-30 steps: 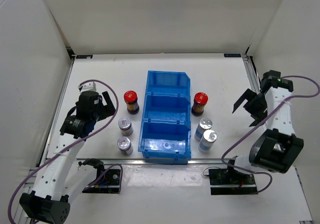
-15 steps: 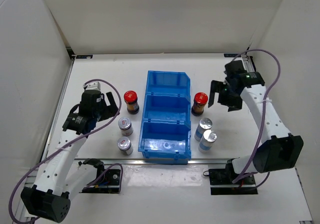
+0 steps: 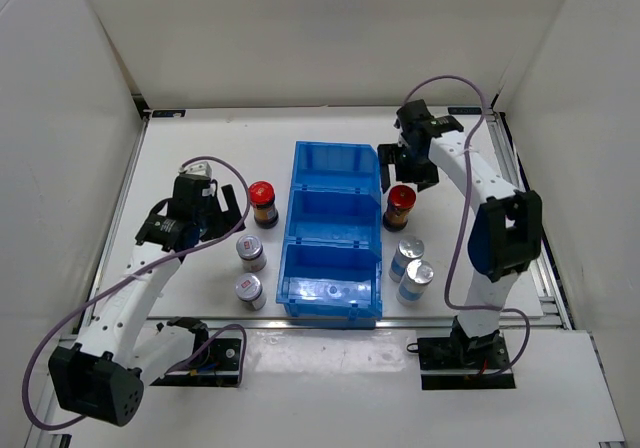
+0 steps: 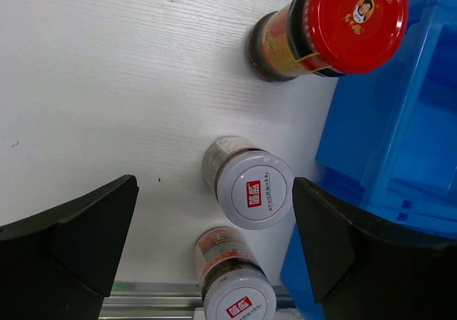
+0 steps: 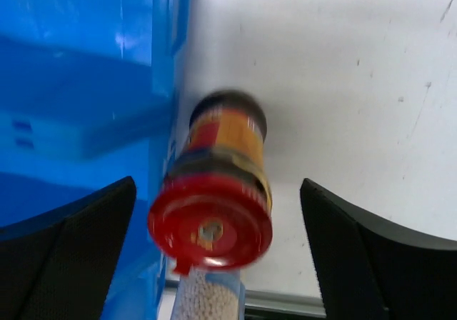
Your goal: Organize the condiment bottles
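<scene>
Looking down on a white table [image 3: 200, 158] with a blue plastic bin of three open boxes [image 3: 297, 183] in the middle. No bottles in any box yet, so hardly begun with the tidy-up.

Left of the bin: a dark round bottle with a red cap [image 3: 263, 204], then a short silver-capped bottle with a reddish label [image 3: 250, 253], then a second short silver-capped bottle [image 3: 247, 290] nearest the front. Right of the bin: a second dark red-capped bottle [image 3: 400, 206] just beside the blue wall, then a taller silver-capped bottle with a pale blue-white body [image 3: 406, 258] and its pale twin [image 3: 415, 281], close together. All standing up. Probably meant to go one kind to each box.

Over on the left, the left gripper [image 4: 214, 188]: spread wide, holding nothing, hanging above the two short bottles. Likely lined up there to drop down on the first one.

Over on the right, the right gripper [image 5: 218, 184]: spread wide too, holding nothing, with the second dark red-capped bottle between its fingers and bare space on only one side. Likely aimed to close on it. Not much room by the bin wall, so easy to bump and tip.
</scene>
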`<act>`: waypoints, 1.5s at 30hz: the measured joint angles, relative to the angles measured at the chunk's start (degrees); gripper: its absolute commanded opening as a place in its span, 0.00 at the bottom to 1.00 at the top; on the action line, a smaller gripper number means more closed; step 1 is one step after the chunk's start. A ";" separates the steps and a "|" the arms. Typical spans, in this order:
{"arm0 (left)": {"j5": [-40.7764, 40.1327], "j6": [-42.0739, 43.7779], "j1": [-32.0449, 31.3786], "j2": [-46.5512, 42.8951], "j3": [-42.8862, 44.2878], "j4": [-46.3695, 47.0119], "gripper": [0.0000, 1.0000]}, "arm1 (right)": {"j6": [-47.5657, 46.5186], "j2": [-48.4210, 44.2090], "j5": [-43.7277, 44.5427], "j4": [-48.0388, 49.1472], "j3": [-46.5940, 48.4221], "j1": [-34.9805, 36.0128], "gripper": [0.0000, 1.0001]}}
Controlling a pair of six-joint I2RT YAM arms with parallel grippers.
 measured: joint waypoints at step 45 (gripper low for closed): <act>0.42 2.36 0.00 5.27 2.86 0.39 1.00 | -3.10 20.22 -1.75 -10.93 45.83 6.95 0.23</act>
